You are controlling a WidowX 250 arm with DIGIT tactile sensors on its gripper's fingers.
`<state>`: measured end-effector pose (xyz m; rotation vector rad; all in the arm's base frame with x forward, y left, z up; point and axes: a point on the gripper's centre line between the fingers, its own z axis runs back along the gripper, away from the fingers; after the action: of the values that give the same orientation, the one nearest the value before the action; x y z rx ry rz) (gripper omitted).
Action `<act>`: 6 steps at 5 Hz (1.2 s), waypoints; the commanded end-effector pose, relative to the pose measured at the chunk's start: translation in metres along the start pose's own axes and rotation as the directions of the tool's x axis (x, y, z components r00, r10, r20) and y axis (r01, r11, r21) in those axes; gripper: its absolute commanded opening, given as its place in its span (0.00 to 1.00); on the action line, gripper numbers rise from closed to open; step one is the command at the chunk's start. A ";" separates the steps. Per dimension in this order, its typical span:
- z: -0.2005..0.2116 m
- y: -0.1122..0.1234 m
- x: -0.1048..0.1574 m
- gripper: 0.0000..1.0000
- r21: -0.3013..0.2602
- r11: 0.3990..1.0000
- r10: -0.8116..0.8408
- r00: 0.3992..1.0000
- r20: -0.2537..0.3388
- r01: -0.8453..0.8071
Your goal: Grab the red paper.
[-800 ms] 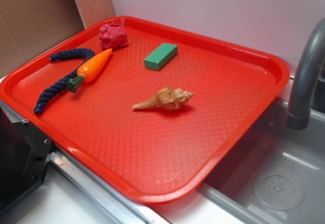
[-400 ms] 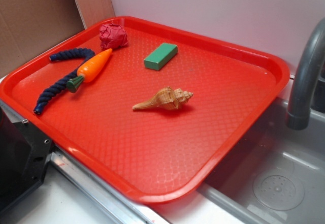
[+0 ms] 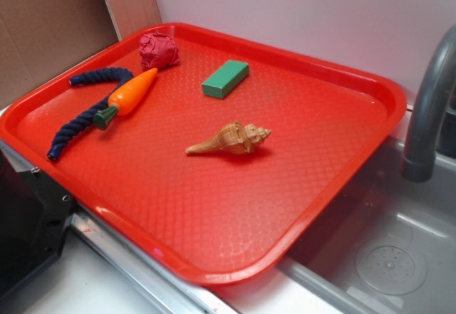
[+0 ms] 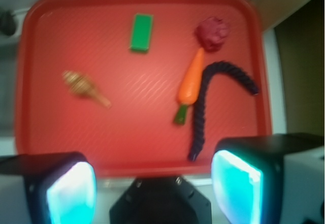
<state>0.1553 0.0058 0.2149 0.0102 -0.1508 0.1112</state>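
Observation:
The red paper (image 3: 158,49), a small crumpled crimson ball, lies in the far left corner of the red tray (image 3: 320,186). In the wrist view the red paper (image 4: 212,32) sits at the upper right, just beyond the tip of the orange carrot (image 4: 191,79). My gripper (image 4: 155,188) hangs high above the tray's near edge, far from the paper, with its jaws wide open and nothing between them. The gripper does not show in the exterior view.
On the tray also lie an orange carrot (image 3: 130,94), a dark blue rope (image 3: 82,118), a green block (image 3: 225,79) and a seashell (image 3: 229,139). A grey faucet (image 3: 427,107) and sink (image 3: 385,257) stand at the right. Cardboard (image 3: 50,22) rises behind.

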 end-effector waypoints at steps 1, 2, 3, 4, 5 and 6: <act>-0.045 0.035 0.038 1.00 -0.025 0.979 0.205 0.971 0.121 -0.203; -0.067 0.053 0.054 1.00 -0.015 0.965 0.263 0.955 0.136 -0.263; -0.093 0.069 0.074 1.00 0.002 0.958 0.280 0.943 0.180 -0.285; -0.115 0.081 0.089 1.00 0.013 0.954 0.291 0.933 0.210 -0.300; -0.135 0.090 0.105 1.00 0.032 0.951 0.296 0.933 0.206 -0.308; -0.152 0.096 0.115 1.00 0.018 0.952 0.297 0.938 0.179 -0.305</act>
<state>0.2731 0.1069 0.0655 0.0380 -0.2695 0.4321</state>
